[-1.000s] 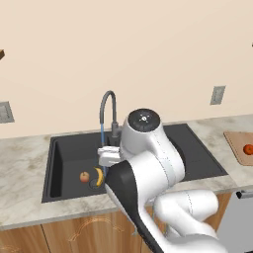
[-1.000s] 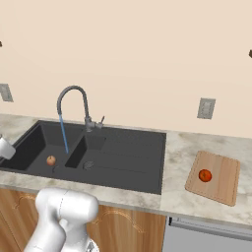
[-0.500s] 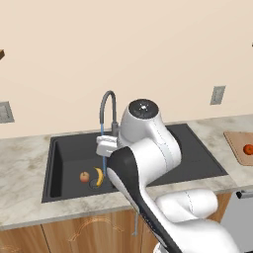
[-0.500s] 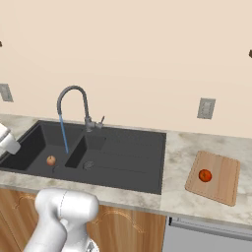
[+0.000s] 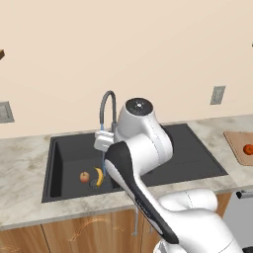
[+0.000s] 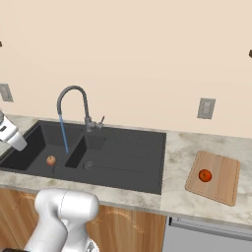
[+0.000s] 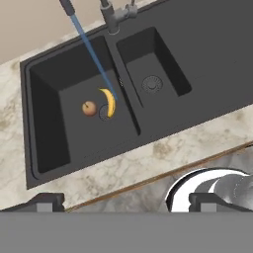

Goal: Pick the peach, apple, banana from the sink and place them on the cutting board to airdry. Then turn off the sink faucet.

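While the end effector (image 7: 126, 200) hangs released, the curved yellow banana (image 7: 108, 102) lies in the sink (image 7: 49, 143).

A marble countertop (image 6: 182, 197) is spanning the frame's lower half. The sink (image 6: 123, 157) is sitting at centre left; the cutting board (image 6: 221, 182) is lying at lower right.

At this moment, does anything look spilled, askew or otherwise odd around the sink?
Nothing is spilled or damaged. The sink faucet is running, its stream falling into the large basin beside the banana and a round fruit.
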